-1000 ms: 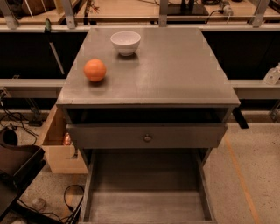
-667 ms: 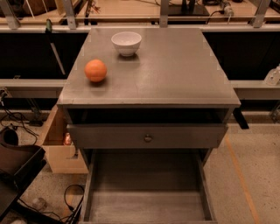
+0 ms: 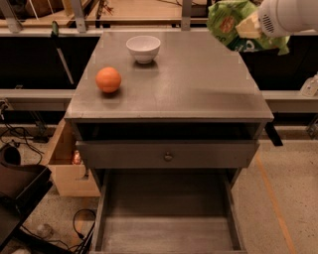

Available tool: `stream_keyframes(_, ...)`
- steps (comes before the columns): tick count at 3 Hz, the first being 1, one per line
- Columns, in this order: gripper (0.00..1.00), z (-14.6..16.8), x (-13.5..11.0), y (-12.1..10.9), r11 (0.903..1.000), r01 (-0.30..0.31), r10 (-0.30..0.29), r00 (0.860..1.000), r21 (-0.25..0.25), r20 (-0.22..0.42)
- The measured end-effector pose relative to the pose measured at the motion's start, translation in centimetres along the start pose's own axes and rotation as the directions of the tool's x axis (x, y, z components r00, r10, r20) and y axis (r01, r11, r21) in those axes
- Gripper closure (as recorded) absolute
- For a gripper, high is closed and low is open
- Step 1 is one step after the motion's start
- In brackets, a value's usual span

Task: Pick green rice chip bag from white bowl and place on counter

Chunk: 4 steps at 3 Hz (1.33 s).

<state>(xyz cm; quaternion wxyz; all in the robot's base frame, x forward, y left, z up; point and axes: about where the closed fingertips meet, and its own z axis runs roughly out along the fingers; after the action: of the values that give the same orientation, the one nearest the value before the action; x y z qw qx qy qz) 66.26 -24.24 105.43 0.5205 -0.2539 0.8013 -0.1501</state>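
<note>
White arm housing (image 3: 290, 15) shows at the top, far to the right of the white bowl (image 3: 143, 48). The claw (image 3: 247, 27) at its end is clamped on the green rice chip bag (image 3: 226, 22) and touches nothing else.

An orange fruit (image 3: 108, 79) sits left of the bowl and nearer the front, apart from it. The bowl stands upright close to the far edge of the grey tabletop (image 3: 189, 84), left of centre. From the bowl rightward to the right edge, and forward to the front edge, lies open grey surface. Below the front edge a drawer front with a round knob (image 3: 168, 157) sits over a lower drawer (image 3: 169, 218) pulled out.

The bag's crumpled foil bulges leftward from the claw, toward the bowl's side. It hangs in the air above the far right corner, well right of the bowl and higher than it.
</note>
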Motion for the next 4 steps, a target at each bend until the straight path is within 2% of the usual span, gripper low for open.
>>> stream_keyframes(1, 1.00, 6.0, 2.6, 1.2, 0.9959, -0.012, 0.008, 0.999, -0.090, -0.047)
stream_keyframes(2, 1.00, 11.0, 4.3, 2.2, 0.9857, -0.027, 0.019, 0.998, -0.166, -0.055)
stream_keyframes(3, 1.00, 13.7, 5.5, 3.6, 0.9680, -0.043, 0.030, 0.998, -0.247, -0.054)
stream_keyframes(4, 0.82, 14.0, 5.5, 3.7, 0.9668, -0.041, 0.029, 0.998, -0.252, -0.052)
